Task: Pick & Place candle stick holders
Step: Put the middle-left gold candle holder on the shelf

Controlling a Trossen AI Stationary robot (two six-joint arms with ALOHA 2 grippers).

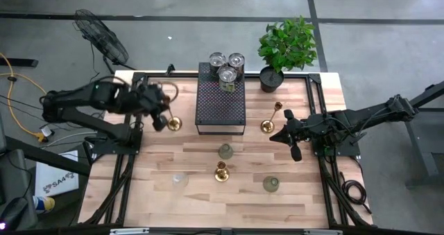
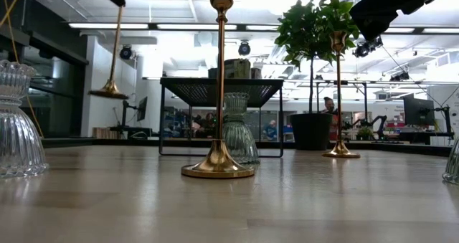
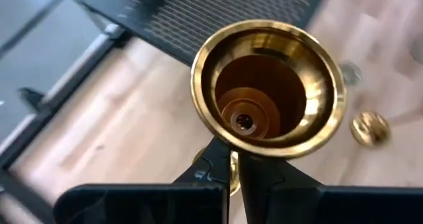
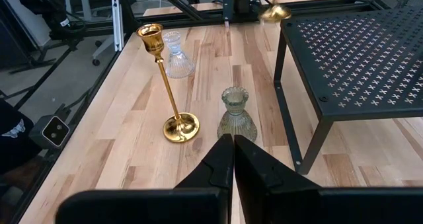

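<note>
My left gripper (image 1: 161, 118) is shut on the slender stem of a brass candle stick holder (image 1: 173, 124), left of the black stand. The low view shows this holder (image 2: 111, 56) hanging clear of the table. In the left wrist view its gold cup (image 3: 268, 85) fills the frame above my shut fingers (image 3: 211, 168). My right gripper (image 1: 295, 141) hovers shut and empty at the right, near another brass holder (image 1: 268, 120). A third brass holder (image 1: 221, 171) stands mid-table, with a ribbed glass holder (image 1: 225, 150) just behind it. Two other glass holders (image 1: 180, 180) (image 1: 271, 184) stand nearer the front.
The black perforated stand (image 1: 220, 100) occupies the back centre, with three silvery cups (image 1: 227, 74) on top. A potted green plant (image 1: 284, 44) sits at the back right. Metal frame rails (image 1: 128, 172) run along both table sides.
</note>
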